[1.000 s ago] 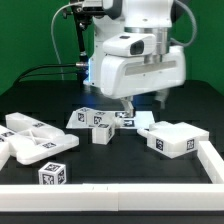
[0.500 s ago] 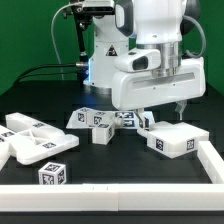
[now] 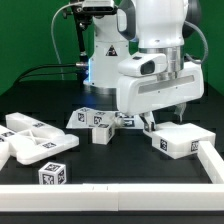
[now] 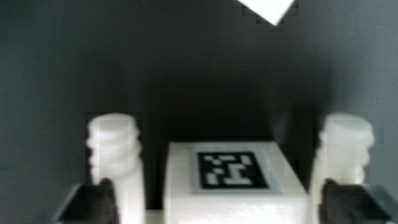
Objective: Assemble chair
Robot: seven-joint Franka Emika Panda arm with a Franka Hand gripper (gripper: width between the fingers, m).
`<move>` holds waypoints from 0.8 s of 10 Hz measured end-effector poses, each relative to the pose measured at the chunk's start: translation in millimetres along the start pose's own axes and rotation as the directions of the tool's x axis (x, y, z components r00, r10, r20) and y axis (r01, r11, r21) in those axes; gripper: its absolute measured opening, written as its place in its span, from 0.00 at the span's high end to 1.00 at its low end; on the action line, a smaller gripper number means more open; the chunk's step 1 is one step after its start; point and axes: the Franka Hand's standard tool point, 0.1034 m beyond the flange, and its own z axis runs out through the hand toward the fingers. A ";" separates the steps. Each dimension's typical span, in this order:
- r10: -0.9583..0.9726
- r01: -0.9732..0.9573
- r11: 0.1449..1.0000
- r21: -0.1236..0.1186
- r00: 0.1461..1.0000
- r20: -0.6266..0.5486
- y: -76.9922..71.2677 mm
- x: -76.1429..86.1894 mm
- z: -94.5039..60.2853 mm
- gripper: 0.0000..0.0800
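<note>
The chair is in loose white tagged pieces. A chunky white block (image 3: 180, 138) lies at the exterior view's right. My gripper (image 3: 167, 114) hangs just above it, open, with one finger on each side. In the wrist view the white fingers (image 4: 112, 150) stand on either side of the block (image 4: 222, 178), whose black-and-white tag faces the camera; my gripper (image 4: 228, 132) holds nothing. Flat panels (image 3: 30, 140) lie at the exterior view's left. A small cube piece (image 3: 52, 176) sits in front of them. Two short pieces (image 3: 101, 132) lie in the middle.
A white raised border (image 3: 110, 190) runs along the front and up the exterior view's right side (image 3: 212, 158). The marker board (image 3: 122, 119) lies behind the middle pieces. The robot base and cables stand at the back. A white corner (image 4: 270, 9) shows in the wrist view.
The arm has swung toward the exterior view's right, from over the middle pieces to over the chunky block. The chunky block has shifted slightly to the right; the other pieces on the table have not moved.
</note>
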 end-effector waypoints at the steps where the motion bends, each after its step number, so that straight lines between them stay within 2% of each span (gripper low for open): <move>1: -0.003 0.003 1.000 0.000 1.000 0.000 0.9 -0.6 0.0 0.52; 6: -0.006 0.006 1.000 0.000 1.000 0.000 0.9 -0.4 -0.1 0.55; 7: -0.061 0.061 0.998 -0.001 0.998 0.008 4.3 -2.8 -1.9 0.55; 8: -0.134 0.134 0.991 -0.008 0.991 0.021 17.5 -7.9 -13.1 0.55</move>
